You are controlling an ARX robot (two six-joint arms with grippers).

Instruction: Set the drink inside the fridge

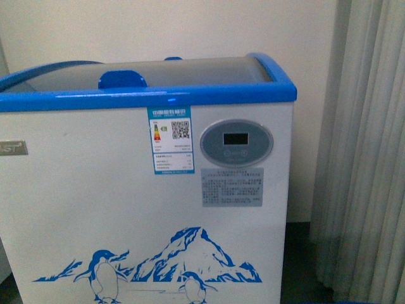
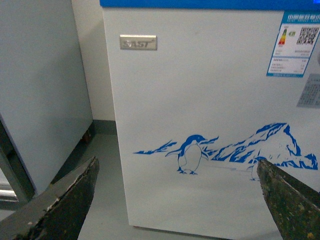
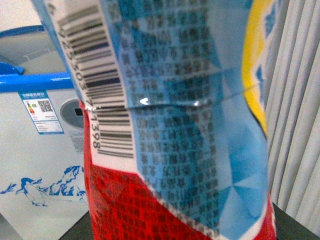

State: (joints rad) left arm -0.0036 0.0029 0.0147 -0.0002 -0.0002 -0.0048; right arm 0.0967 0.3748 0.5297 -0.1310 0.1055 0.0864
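Observation:
The fridge point(image 1: 95, 190) is a white chest cooler with a blue top rim point(image 1: 158, 96), a curved glass lid point(image 1: 202, 71) with a blue handle point(image 1: 122, 78), and a blue penguin-and-mountain picture point(image 1: 183, 256). It fills the front view, and the lid looks closed. My left gripper point(image 2: 176, 165) is open and empty, low in front of the fridge's front wall point(image 2: 200, 100). The drink point(image 3: 180, 125) fills the right wrist view, with a light blue, red and yellow label and a barcode. My right gripper is shut on it, its fingers hidden behind it. The fridge point(image 3: 30, 150) shows beyond the drink.
A taller plain grey-white cabinet point(image 2: 40, 90) stands to the left of the fridge with a narrow gap of grey floor point(image 2: 105, 165) between them. A pale pleated curtain point(image 1: 367, 152) hangs to the right of the fridge. A light wall is behind.

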